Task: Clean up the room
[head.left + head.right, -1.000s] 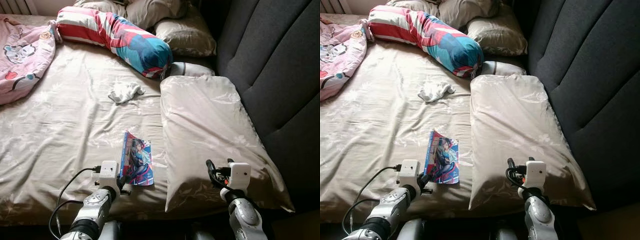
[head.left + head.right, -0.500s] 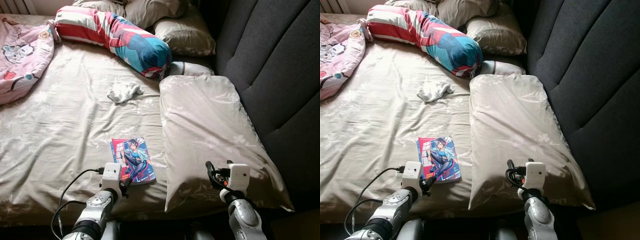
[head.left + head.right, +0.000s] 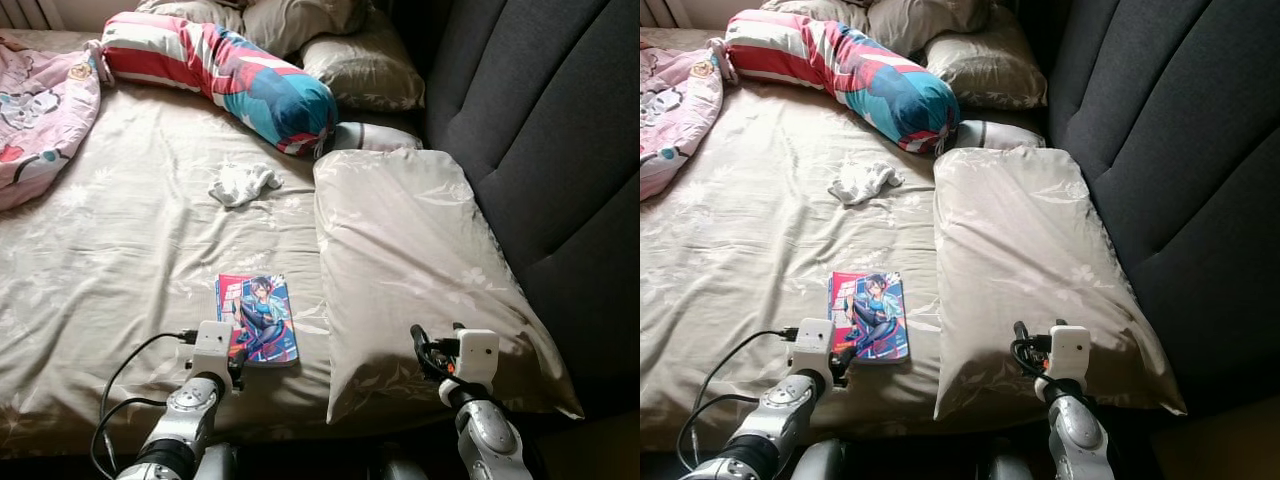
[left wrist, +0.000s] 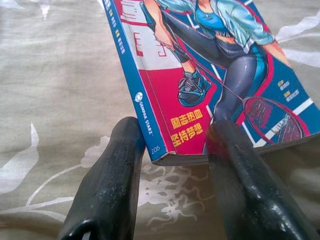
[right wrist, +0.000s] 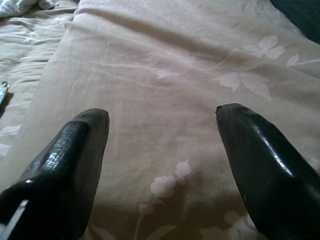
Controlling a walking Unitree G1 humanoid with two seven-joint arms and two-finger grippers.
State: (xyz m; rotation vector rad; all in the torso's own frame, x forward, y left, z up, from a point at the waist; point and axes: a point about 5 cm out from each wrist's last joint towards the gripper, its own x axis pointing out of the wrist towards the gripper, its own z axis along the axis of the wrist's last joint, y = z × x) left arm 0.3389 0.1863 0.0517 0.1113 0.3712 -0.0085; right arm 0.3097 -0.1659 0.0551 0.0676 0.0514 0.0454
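Head views: a thin paperback comic book with a red-and-blue illustrated cover (image 3: 257, 319) lies flat on the beige floral bed sheet (image 3: 120, 250), just beside the long beige pillow (image 3: 410, 270) by the dark grey padded headboard (image 3: 560, 150); the left gripper (image 3: 238, 364) sits at the book's near edge; the right gripper (image 3: 432, 352) hovers over the pillow's near end; a crumpled white cloth (image 3: 243, 183) lies farther up the sheet, a striped red, white and blue bolster (image 3: 230, 75) beyond it, a pink cartoon-print blanket (image 3: 40, 110) at the far left.

Left wrist view: the two black fingers (image 4: 110, 185) stand parted, astride the book's near spine corner; nothing is clamped; one finger rests on the sheet beside the spine, the other at the lower edge of the cover.

Right wrist view: fingers (image 5: 70, 155) spread wide above the pillow; empty.

Handling: the book looks light, thin and bendy, its glossy cover likely slippery; lying flush on soft bedding, it gives little edge to get under.

Where to grip: probably the spine corner, the stiffest part; pinching loose pages risks creasing them.
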